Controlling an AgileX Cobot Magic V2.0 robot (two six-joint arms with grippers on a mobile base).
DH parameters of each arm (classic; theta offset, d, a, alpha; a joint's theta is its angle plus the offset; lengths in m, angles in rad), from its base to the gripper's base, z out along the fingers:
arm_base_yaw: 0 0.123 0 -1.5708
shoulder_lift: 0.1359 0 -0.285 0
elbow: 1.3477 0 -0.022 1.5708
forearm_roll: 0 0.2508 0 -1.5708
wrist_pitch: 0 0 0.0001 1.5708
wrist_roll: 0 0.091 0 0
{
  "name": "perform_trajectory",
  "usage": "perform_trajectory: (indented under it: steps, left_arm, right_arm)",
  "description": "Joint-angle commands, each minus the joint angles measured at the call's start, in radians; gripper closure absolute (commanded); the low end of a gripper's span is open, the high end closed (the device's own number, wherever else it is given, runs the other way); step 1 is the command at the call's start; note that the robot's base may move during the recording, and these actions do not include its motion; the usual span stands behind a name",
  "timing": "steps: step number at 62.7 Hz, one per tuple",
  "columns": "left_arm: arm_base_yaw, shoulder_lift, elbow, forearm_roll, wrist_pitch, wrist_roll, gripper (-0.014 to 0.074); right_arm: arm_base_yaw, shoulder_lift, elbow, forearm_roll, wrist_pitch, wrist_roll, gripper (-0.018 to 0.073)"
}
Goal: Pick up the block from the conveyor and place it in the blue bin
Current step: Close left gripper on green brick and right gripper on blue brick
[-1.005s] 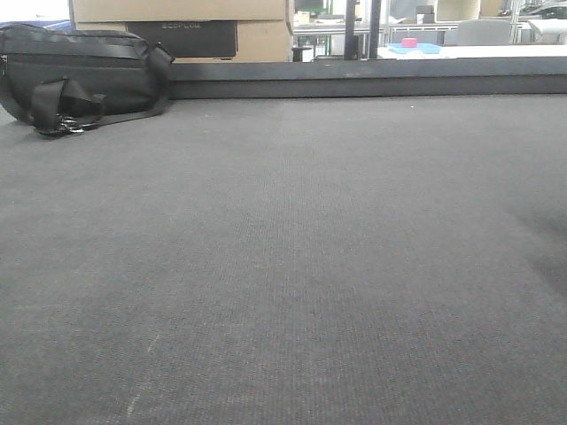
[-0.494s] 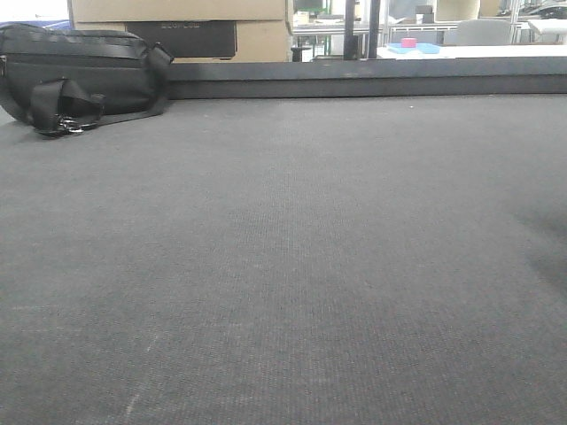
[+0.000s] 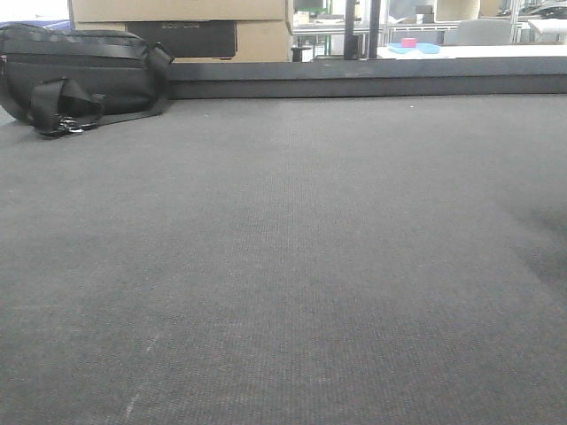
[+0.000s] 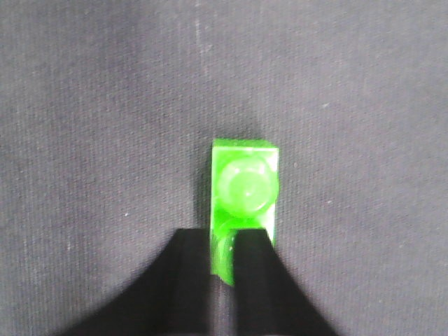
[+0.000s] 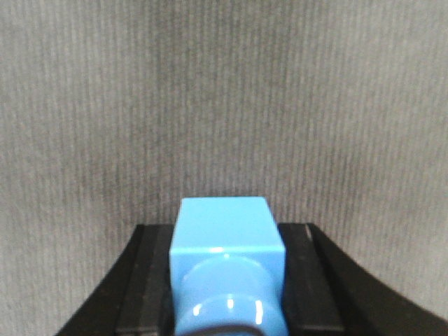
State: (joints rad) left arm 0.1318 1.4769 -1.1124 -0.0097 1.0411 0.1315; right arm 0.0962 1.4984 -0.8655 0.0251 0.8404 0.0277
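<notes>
The conveyor (image 3: 283, 248) is a wide dark grey woven belt that fills the front view; no gripper shows there. In the left wrist view my left gripper (image 4: 222, 241) is empty above the near end of a translucent green studded block (image 4: 243, 185), which lies on the belt (image 4: 105, 105). In the right wrist view my right gripper (image 5: 226, 234) is shut on a light blue studded block (image 5: 222, 213), with the black fingers (image 5: 147, 280) on both its sides above the belt (image 5: 224, 84). The blue bin is out of view.
A black bag (image 3: 80, 75) lies at the belt's far left. A dark raised edge (image 3: 372, 80) runs along the far side, with cardboard boxes (image 3: 182, 27) behind it. A flat blue thing with a pink object (image 3: 411, 45) sits on a distant white table.
</notes>
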Motion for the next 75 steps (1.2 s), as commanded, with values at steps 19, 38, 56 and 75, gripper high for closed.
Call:
perform_trajectory:
  steps: [19, 38, 56, 75]
  left_arm:
    - [0.001, 0.034, 0.059, -0.035, -0.061, 0.001, 0.0123]
    - [0.001, 0.065, 0.077, -0.035, -0.098, 0.001, 0.0123]
    - [-0.088, 0.112, 0.078, 0.048, -0.150, 0.001, 0.0123]
    - [-0.096, 0.198, 0.078, 0.059, -0.159, -0.088, 0.0123]
  right_arm:
    - [-0.003, -0.003, -0.002, 0.031, -0.023, -0.002, 0.0721]
    - [-0.003, -0.137, -0.167, 0.034, 0.139, -0.002, 0.0721]
    - [-0.003, -0.194, -0.202, 0.034, 0.120, -0.002, 0.0721]
    - [-0.003, -0.194, -0.202, 0.034, 0.170, -0.002, 0.0721]
